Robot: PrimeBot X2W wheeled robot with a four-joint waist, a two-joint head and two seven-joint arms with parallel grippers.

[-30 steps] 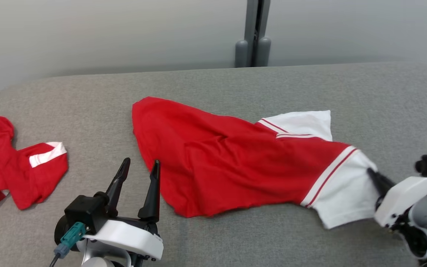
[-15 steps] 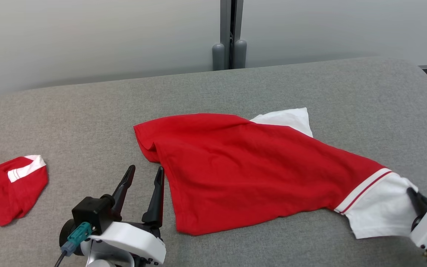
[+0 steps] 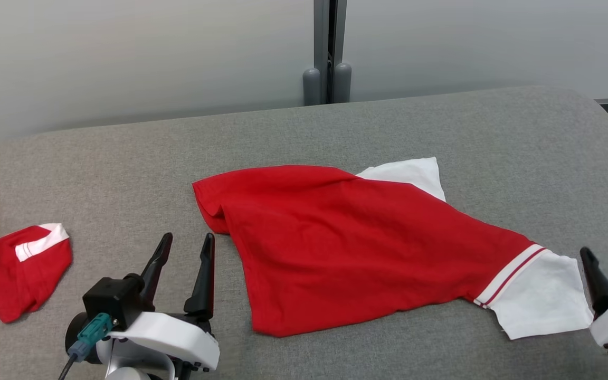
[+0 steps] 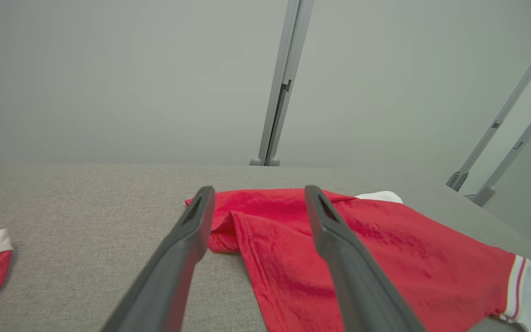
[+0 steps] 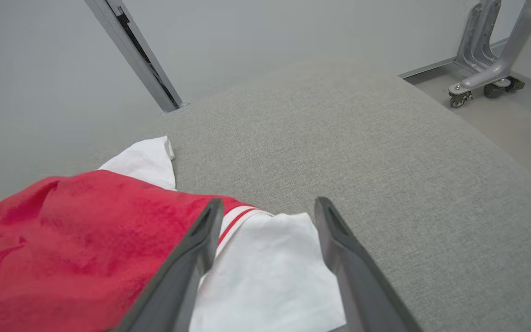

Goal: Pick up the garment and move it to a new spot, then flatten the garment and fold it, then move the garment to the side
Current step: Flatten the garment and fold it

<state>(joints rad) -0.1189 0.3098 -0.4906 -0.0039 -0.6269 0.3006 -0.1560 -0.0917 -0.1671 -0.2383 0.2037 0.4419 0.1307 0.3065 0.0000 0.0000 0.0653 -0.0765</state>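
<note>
Garment [image 3: 362, 243]: red with white sleeves, lying spread across the middle of the head view, running from centre left down to the lower right; a few shallow wrinkles and a folded-under corner at its upper left end.
Sleeves: one white sleeve [image 3: 541, 295] with a red-striped cuff band lies at the lower right; the other sleeve [image 3: 409, 174] peeks out behind the red body at upper centre.
Right gripper [image 3: 605, 257]: at the lower right edge of the head view, fingers spread well apart and holding nothing. In its wrist view the right gripper [image 5: 269, 205] frames the striped band and white sleeve of the garment [image 5: 62, 240] (whether a fingertip touches the cloth I cannot tell).
Left gripper [image 3: 188, 238]: lower left of the head view, fingers wide apart and empty, just left of the garment's red hem. In its wrist view the left gripper [image 4: 258, 191] points at the folded corner of the garment [image 4: 385, 249].
Second red garment [image 3: 13, 274]: crumpled at the far left edge, well apart from the first.
Table [image 3: 441, 121]: grey fabric-covered top, rounded at the corners.
Post [image 3: 326, 53]: grey upright behind the table, top centre.
</note>
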